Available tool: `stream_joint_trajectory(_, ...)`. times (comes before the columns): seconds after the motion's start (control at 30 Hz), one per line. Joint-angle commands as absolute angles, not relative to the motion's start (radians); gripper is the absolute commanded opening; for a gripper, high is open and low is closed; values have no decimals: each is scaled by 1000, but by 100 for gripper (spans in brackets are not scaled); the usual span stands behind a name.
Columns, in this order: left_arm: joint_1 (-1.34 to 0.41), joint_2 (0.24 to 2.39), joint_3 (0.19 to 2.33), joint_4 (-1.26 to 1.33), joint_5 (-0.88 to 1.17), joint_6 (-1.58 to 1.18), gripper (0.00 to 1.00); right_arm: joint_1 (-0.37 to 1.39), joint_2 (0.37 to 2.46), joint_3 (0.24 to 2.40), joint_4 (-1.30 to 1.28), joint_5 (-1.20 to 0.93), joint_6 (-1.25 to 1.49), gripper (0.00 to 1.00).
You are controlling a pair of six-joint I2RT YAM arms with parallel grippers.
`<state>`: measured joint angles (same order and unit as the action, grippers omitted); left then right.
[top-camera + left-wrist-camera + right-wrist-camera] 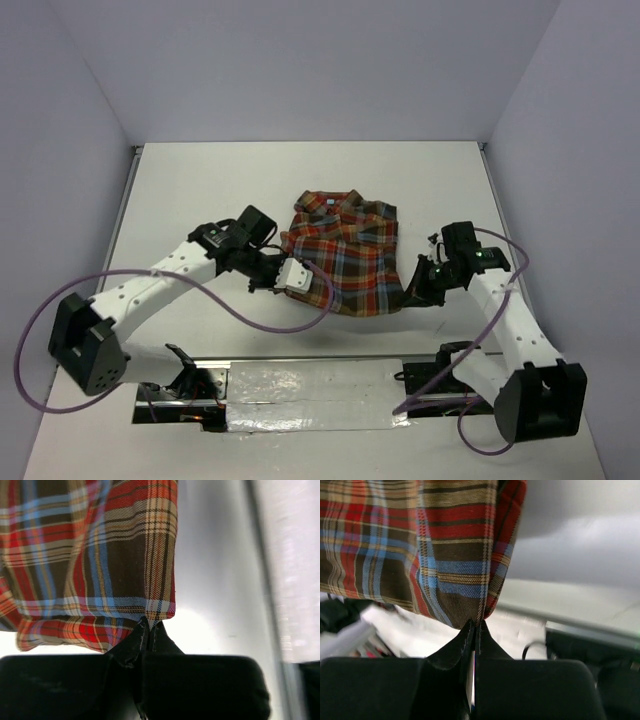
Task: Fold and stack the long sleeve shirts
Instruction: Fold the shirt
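The plaid flannel shirt (345, 250), red-orange, dark brown and light blue, lies in the middle of the table with its collar at the far end. My left gripper (283, 282) is shut on the shirt's near left hem; the left wrist view shows the cloth (100, 555) pinched at the fingertips (141, 632). My right gripper (412, 285) is shut on the near right hem; the right wrist view shows the cloth (430, 545) hanging from the closed fingertips (468, 632). Both near corners are lifted off the table.
The white table (200, 190) is walled on three sides. A shiny metal strip (310, 395) runs along the near edge between the arm bases. Purple cables (230, 310) loop from both arms.
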<state>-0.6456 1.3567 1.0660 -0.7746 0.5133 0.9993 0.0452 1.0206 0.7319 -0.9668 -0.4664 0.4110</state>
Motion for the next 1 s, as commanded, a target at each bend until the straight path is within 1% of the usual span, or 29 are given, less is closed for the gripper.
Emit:
stream_joint_trajectory(0.0,-678,1234,1061,-942,595,856,0,109,950,819,-1217,-499,429,0)
stream_joint_trajectory(0.07,-681,1183,1086,-1018,642,830,0,147,916,874,-1331,-451,442,0)
stream_joint_trajectory(0.17,-681,1120,1126,-1074,684,793,0,167,884,926,-1445,-445,446,0)
stream_joint_trajectory(0.3,-680,1092,1166,-1036,692,677,0,184,864,951,-1443,-570,489,0)
stream_joint_trajectory(0.33,-677,1091,1164,-1011,678,590,0,183,876,984,-1442,-575,483,0)
stream_joint_trajectory(0.4,-634,1107,1157,-951,682,529,0,184,946,1028,-1427,-522,457,0)
stream_joint_trajectory(0.53,-416,1208,1170,-867,750,407,0,183,1147,1150,-1320,-509,404,0)
stream_joint_trajectory(0.6,-343,1256,1204,-832,767,364,0,172,1260,1225,-1298,-511,367,0)
stream_joint_trajectory(0.77,-278,1425,1275,-778,762,328,0,146,1484,1377,-1236,-535,299,0)
stream_joint_trajectory(0.9,-223,1508,1298,-715,735,296,0,98,1684,1567,-1223,-534,279,0)
stream_joint_trajectory(0.97,-203,1557,1330,-709,744,290,0,91,1747,1665,-1230,-529,272,0)
